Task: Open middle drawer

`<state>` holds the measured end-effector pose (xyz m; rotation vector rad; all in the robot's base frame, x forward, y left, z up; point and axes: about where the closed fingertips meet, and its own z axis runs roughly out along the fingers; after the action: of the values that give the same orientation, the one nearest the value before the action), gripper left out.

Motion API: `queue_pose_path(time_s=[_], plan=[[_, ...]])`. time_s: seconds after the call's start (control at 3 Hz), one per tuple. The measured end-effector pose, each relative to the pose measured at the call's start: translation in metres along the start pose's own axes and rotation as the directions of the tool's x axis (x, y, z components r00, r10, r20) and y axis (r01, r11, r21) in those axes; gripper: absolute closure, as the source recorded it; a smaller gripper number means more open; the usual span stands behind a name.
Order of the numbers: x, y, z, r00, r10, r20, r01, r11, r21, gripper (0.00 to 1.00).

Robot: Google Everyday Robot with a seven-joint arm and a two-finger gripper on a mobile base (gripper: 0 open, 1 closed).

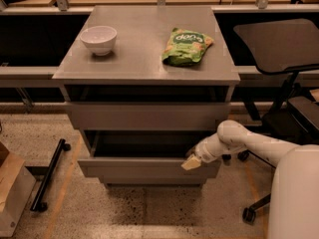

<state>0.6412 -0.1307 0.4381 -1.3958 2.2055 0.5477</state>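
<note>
The middle drawer (144, 167) is a plain grey front on the grey cabinet, below the top drawer front (147, 116). It is pulled partway out, and a dark gap shows its inside behind the front's top edge. My gripper (192, 162) has a beige tip and sits at the right end of that top edge, touching it. My white arm (239, 141) reaches in from the lower right. The bottom drawer is mostly hidden under the pulled-out front.
A white bowl (98, 39) and a green snack bag (187, 46) lie on the cabinet top (144, 59). A black office chair (284, 49) stands to the right. A black wheeled bar (47, 176) and a cardboard box (12, 193) are on the floor at the left.
</note>
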Motion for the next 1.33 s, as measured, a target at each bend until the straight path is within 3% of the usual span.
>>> queue_pose_path(time_s=[0.33, 0.67, 1.0, 1.33], plan=[[0.002, 0.01, 0.004, 0.998, 0.004, -0.06, -0.006, 0.9992, -0.04, 0.37], [0.018, 0.051, -0.008, 0.983, 0.122, -0.14, -0.136, 0.9858, -0.098, 0.06], [0.029, 0.087, -0.018, 0.959, 0.217, -0.183, -0.244, 0.9598, -0.139, 0.0], [0.043, 0.117, -0.031, 0.917, 0.32, -0.239, -0.364, 0.9153, -0.171, 0.0]])
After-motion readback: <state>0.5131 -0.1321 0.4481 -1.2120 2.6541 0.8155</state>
